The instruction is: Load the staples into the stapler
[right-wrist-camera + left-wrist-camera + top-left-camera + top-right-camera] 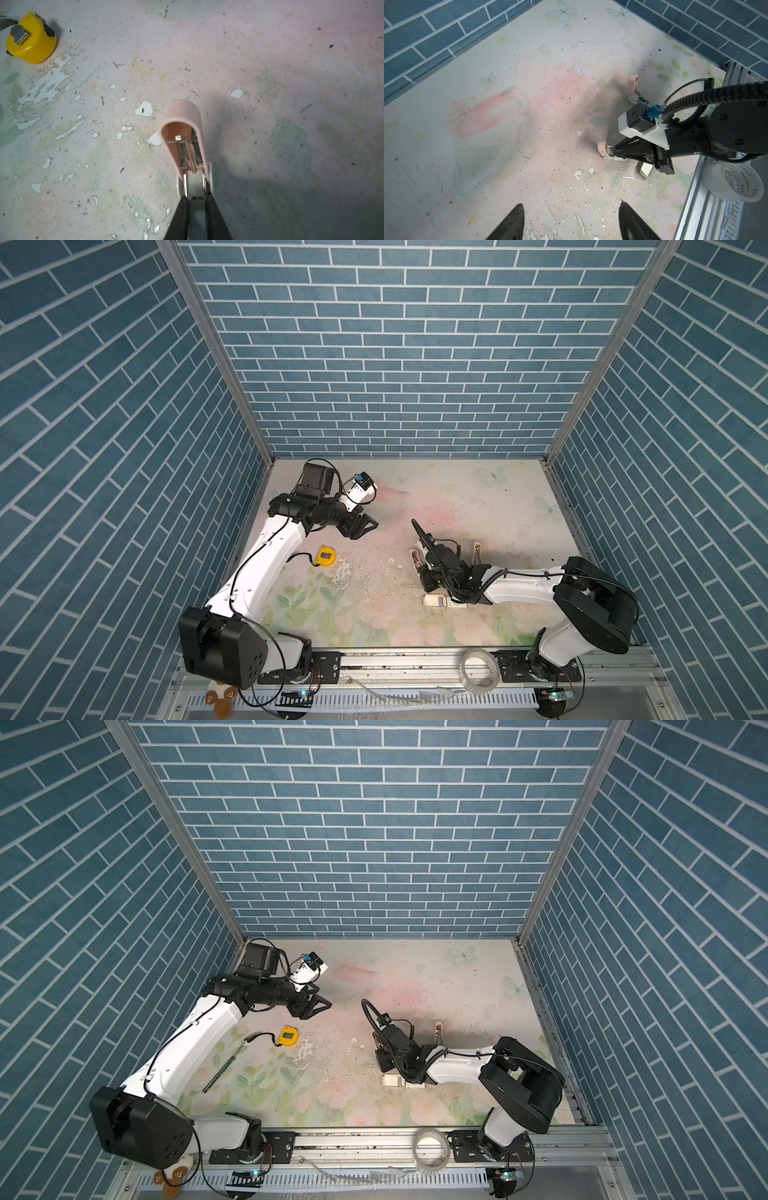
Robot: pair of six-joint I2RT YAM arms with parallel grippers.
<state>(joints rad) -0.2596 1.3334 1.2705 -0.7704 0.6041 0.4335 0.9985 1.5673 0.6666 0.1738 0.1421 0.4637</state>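
Right gripper point(196, 197) is clamped tight on the hinge end of the stapler point(182, 116), which is splayed open. The pink cover runs straight out from the tips, pointing far and slightly left. The other half point(477, 551) sits right of the wrist, long axis roughly near-far; in both top views the hinge is hidden under the gripper. The carton point(436, 600) lies just on the near side of that gripper, partly under the forearm, long axis left-right. Can't tell if its drawer is out. Left gripper point(368, 526) hangs far-left with jaws wide and nothing in them, well apart from the carton, with the tape measure point(325, 556) out of the way. The right arm is nearer the carton but busy, so I'd expect the left to make the pick, coming right and near and squeezing in beside the forearm. Only the right wrist view shows the cover's inside: spring and pusher, no strip seen. It misses the carton. The left wrist view catches both halves and the carton together.
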